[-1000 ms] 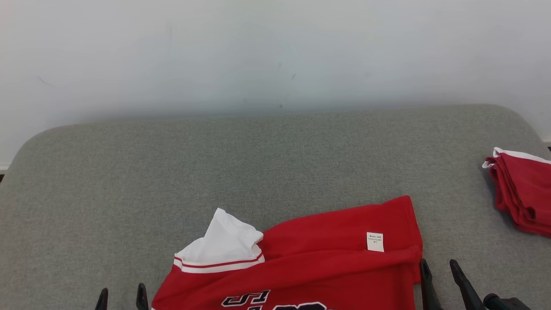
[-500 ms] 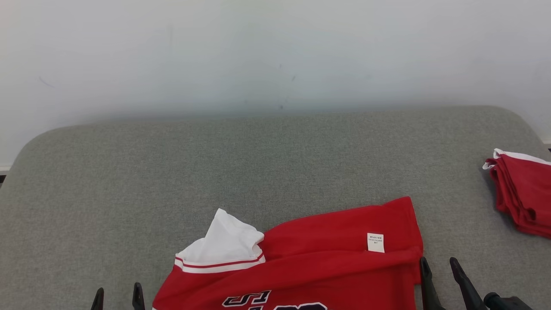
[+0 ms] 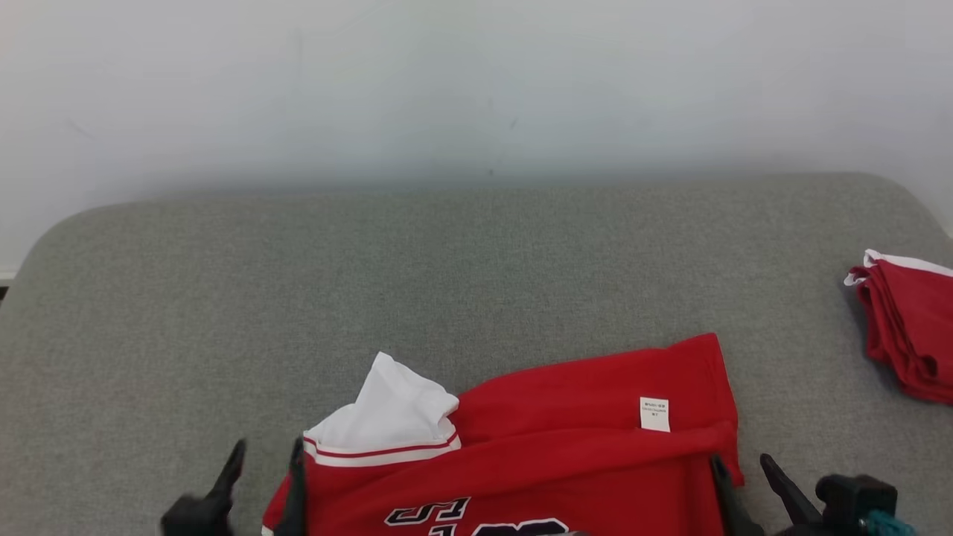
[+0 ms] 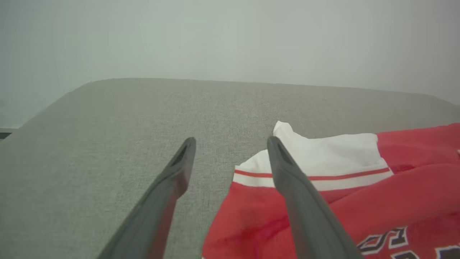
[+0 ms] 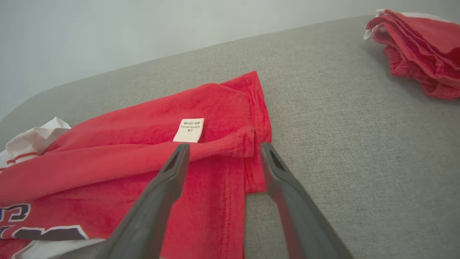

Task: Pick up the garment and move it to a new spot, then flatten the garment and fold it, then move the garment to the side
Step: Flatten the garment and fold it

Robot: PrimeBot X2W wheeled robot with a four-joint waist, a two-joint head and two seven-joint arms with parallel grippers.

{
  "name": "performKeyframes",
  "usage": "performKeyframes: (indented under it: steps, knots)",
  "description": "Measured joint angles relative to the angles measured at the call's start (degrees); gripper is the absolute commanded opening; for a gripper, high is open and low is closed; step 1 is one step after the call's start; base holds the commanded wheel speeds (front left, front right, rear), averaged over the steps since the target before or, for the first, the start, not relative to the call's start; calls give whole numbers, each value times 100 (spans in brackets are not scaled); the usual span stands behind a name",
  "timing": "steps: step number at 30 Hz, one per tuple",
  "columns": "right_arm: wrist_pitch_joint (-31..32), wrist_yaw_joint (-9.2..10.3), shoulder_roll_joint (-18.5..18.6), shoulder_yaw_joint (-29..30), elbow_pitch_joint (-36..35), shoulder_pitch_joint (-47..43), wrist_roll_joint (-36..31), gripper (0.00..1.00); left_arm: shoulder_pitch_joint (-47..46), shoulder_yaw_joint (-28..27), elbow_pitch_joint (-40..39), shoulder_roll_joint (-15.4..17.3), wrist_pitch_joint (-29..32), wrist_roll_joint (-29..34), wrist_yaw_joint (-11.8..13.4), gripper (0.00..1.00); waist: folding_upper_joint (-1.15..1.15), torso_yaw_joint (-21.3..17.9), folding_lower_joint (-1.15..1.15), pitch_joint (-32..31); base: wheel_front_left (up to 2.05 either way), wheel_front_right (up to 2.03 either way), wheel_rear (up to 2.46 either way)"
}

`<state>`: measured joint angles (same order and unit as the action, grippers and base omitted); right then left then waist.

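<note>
— So, the head view?
— My left pincer (image 3: 268, 447) and right pincer (image 3: 741, 461) both gape, empty. The red garment (image 3: 581, 454) lies between them on the grey cushion (image 3: 447, 283).
— Left wrist?
— My inner finger (image 4: 287, 172) crosses its white sleeve (image 4: 323, 151); whether they touch, I cannot tell.
— Right wrist?
— The hem corner (image 5: 249, 142) sits between my fingers. A folded red pile (image 5: 420, 43) lies well off, outward.

Soft cloth on coarse weave
The red garment (image 3: 566, 447) looks matt and fleecy, its label (image 3: 654, 414) smooth; under the garment, the grey cushion (image 3: 476, 275) is rough woven fabric.
</note>
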<state>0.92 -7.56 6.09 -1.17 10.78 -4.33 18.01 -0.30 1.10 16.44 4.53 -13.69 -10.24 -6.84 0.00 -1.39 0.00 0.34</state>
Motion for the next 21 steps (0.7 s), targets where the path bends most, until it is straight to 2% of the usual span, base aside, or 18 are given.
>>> performKeyframes:
  steps: [3,8,14,21]
  knots:
    - [559,1,-44,23,-209,127,0,100,-699,291,413,108,396,19,-27,100,0,-38,1,148,0,0,0]
    - [1103,1,-108,-47,-465,364,-26,100,-1698,595,1004,271,1205,-97,-46,100,0,-158,2,461,0,0,0]
    - [1265,0,-141,-162,-647,555,-53,100,-2371,1122,1333,541,2081,-516,-69,100,0,-392,2,777,0,0,0]
    - [1247,0,-153,-218,-680,615,-46,100,-2613,1370,1392,838,2442,-812,-69,100,1,-661,2,1046,0,0,0]
